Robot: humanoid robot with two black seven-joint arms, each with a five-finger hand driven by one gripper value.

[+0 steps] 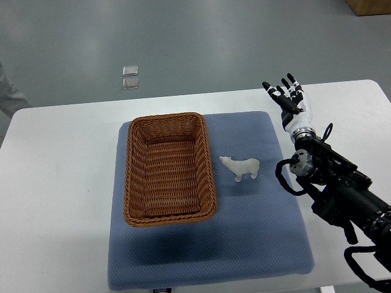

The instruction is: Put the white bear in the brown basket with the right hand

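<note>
The right hand has its fingers spread wide, holding nothing. The white bear stands below-left of them, beside the brown basket. Looks light, rigid, smooth; pinch its torso

A white counter fills most of the view, with a blue padded mat lying on its middle. Beyond its far edge is grey floor, where two small clear squares lie touching. A brown box corner shows far right.
</note>
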